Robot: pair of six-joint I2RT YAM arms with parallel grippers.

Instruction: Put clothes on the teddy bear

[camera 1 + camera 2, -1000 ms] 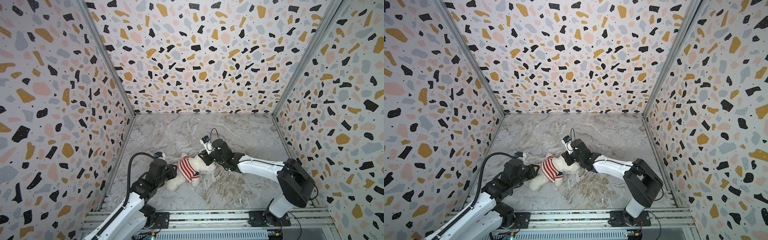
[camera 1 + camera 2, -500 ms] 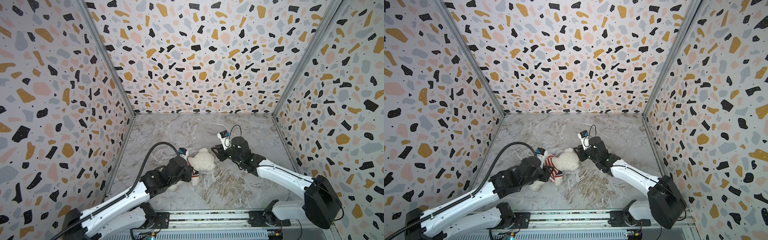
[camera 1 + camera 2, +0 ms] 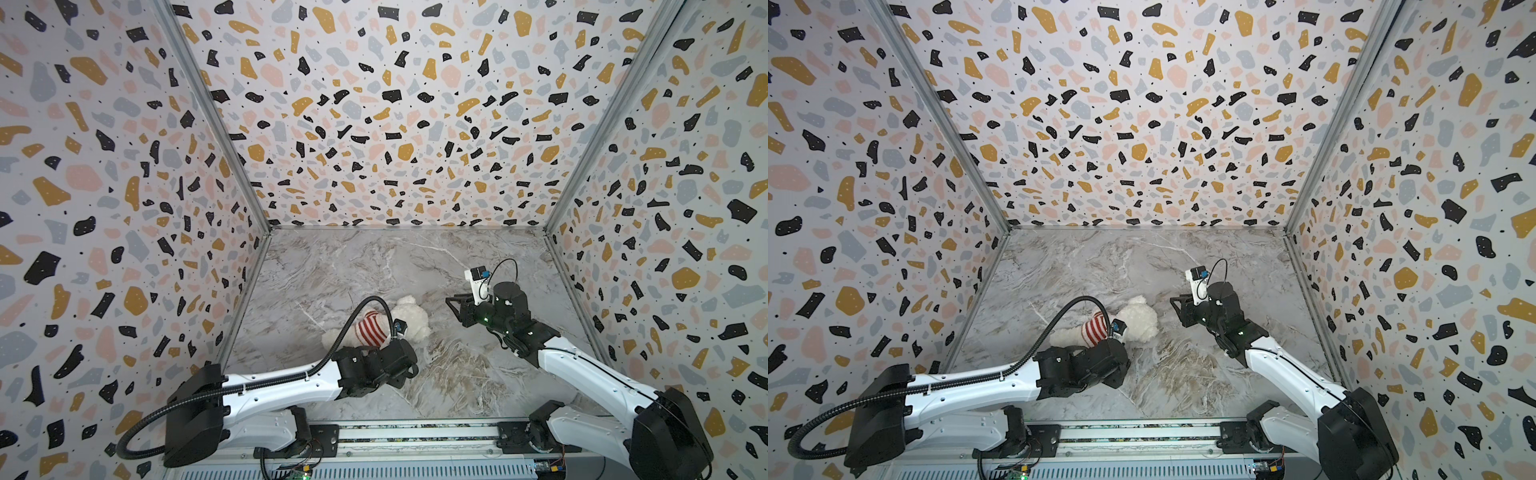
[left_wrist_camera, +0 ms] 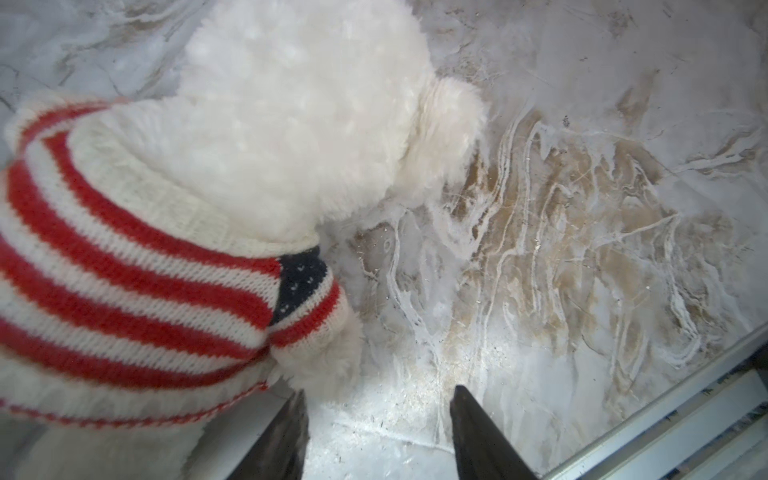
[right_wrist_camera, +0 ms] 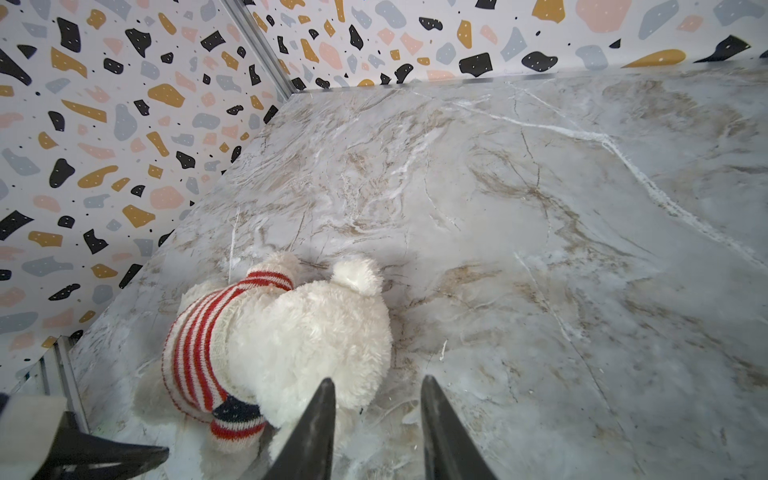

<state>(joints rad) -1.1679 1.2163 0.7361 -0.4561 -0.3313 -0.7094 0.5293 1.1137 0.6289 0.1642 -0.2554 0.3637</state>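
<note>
Teddy bear lay left-front of desk, striped sweater on. Left gripper jaws open, empty, beside sleeved arm. Right gripper jaws parted, empty, apart. Risk: left jaws might snag knit cuff, dragging sweater askew.

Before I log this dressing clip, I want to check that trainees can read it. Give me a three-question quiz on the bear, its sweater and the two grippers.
1. True or false: the bear lying on the table wears the striped sweater.
2. The left gripper is: A) shut on the sweater; B) open beside the bear's sleeved arm; C) out of view.
3. What does the right gripper hold?
Key: 1 true; 2 B; 3 nothing, its jaws stand open, apart from the bear.
</note>
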